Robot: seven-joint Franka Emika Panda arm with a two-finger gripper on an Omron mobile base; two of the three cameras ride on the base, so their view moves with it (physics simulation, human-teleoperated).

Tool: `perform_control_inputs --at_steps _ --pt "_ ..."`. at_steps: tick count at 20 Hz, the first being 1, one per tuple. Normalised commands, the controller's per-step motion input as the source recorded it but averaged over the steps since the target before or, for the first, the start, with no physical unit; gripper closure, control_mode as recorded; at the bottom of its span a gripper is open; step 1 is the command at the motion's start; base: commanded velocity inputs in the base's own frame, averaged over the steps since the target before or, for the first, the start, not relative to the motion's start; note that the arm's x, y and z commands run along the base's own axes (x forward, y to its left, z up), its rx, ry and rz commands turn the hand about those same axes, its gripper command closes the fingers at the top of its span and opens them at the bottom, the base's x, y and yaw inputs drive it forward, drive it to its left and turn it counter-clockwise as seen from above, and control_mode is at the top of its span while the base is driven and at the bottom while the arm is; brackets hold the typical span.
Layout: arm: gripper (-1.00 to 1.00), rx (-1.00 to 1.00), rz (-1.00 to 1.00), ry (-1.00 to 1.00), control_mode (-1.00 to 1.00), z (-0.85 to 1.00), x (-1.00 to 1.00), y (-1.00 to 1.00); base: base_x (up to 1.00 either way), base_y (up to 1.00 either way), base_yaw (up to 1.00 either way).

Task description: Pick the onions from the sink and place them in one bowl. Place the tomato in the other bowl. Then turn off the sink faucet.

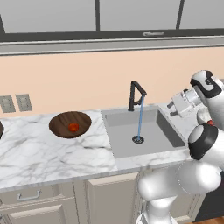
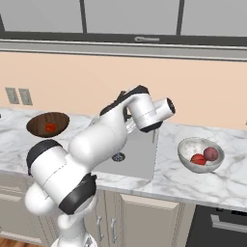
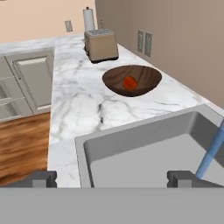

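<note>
The grey sink (image 1: 124,138) has water running from the black faucet (image 1: 136,93) down to the drain. The wooden bowl (image 1: 61,121) left of the sink holds the orange-red tomato (image 1: 73,127). On the right counter, the pale bowl (image 2: 189,148) holds the deep red onion (image 2: 198,159) and the mauve-pink onion (image 2: 210,153). My gripper (image 1: 172,108) hovers over the sink's right edge, pointing left. In the hand view the gripper (image 3: 111,179) is open and empty, facing across the sink (image 3: 140,151) toward the wooden bowl (image 3: 146,78) and tomato (image 3: 129,82).
A toaster (image 3: 101,44) and a paper towel roll (image 3: 89,19) stand on the counter beyond the wooden bowl. Wall outlets (image 1: 15,103) sit on the backsplash at the left. The blue water stream (image 3: 212,153) falls close to my right fingertip.
</note>
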Motion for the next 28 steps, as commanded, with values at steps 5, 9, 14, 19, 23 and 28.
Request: perform_control_inputs --at_steps 5,9,14,19,23,28 --pt "-1.00 0.02 0.00 0.00 -1.00 -0.09 0.38 0.02 0.00 0.00 0.00" --pt "-1.00 0.05 0.00 0.00 -1.00 -0.01 0.45 0.00 0.00 0.00 0.00" --pt "-1.00 0.04 0.00 0.00 -1.00 -0.10 0.36 0.00 0.00 0.00 0.00" --pt "-1.00 0.05 0.00 0.00 -1.00 -0.19 0.31 0.00 0.00 0.00 0.00" --pt "-1.00 0.07 0.00 0.00 -1.00 -0.05 0.14 0.00 0.00 0.00 0.00" --pt "-1.00 0.03 0.00 0.00 -1.00 -0.16 0.24 0.04 0.00 0.00 0.00"
